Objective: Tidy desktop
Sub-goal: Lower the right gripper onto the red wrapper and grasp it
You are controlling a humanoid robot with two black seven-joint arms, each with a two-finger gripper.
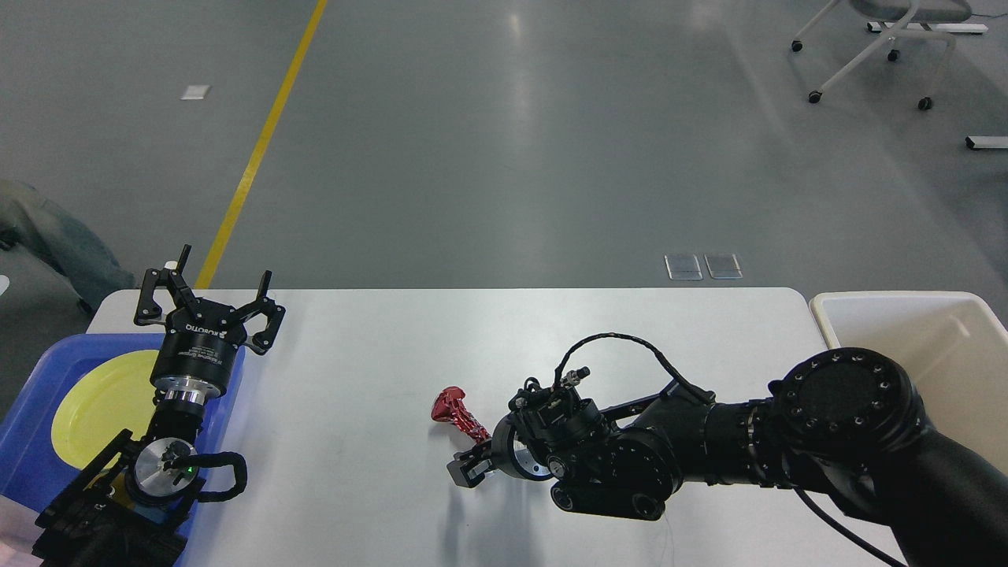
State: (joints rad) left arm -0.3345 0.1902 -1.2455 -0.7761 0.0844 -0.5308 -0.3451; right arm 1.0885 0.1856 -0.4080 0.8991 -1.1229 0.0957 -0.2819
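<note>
Head view, looking forward and down: white desktop fills the near half of the picture, wide, matte, with rounded far corners. A crumpled red foil wrapper lies near its middle, the one piece of litter I can see on it. My right gripper is low over the surface just near-right of the wrapper, its fingers pointing left. The near end of the wrapper disappears under the gripper fingers, so I cannot tell whether they are closed on it or merely beside it.

My left gripper is raised at the left side, fingers spread apart and holding nothing. It hangs over the far right corner of a blue tray sitting at the left edge of the desktop, with a yellow plate lying inside it. A cream bin stands off the right end of the desktop; from here I cannot see what it contains.

I judge the tidying close to finished: the wrapper is not yet in the bin, and nothing else loose shows on the surface.

Beyond the desktop is a grey, glossy floor with a yellow line running away at far left, and a white wheeled chair base at far right.
</note>
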